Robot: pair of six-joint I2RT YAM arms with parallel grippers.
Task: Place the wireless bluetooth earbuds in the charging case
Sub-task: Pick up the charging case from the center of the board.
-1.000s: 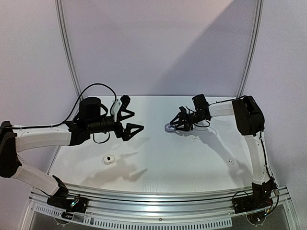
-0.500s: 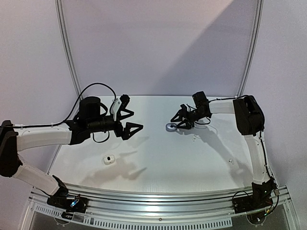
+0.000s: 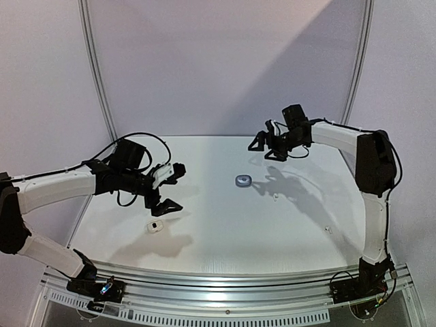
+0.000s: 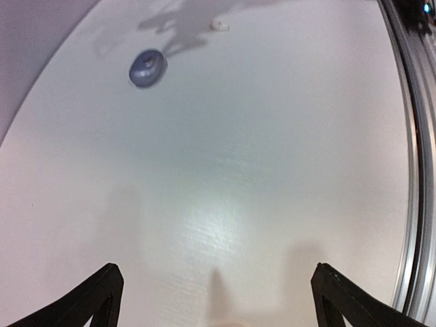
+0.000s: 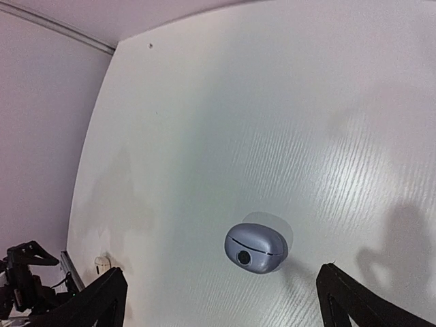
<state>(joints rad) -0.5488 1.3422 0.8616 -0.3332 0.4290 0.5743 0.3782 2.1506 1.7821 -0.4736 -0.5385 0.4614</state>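
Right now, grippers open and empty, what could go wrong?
The grey-purple case looks shut, so an earbud pressed at it may skid it. The white earbud is tiny and pale against the table, easy to miss or flick. The left gripper hangs near the white case; descending could nudge it.

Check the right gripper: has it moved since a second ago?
Yes. The right gripper has pulled back from the blue-grey case, toward the far edge of the table, jaws open. The case sits where it was.
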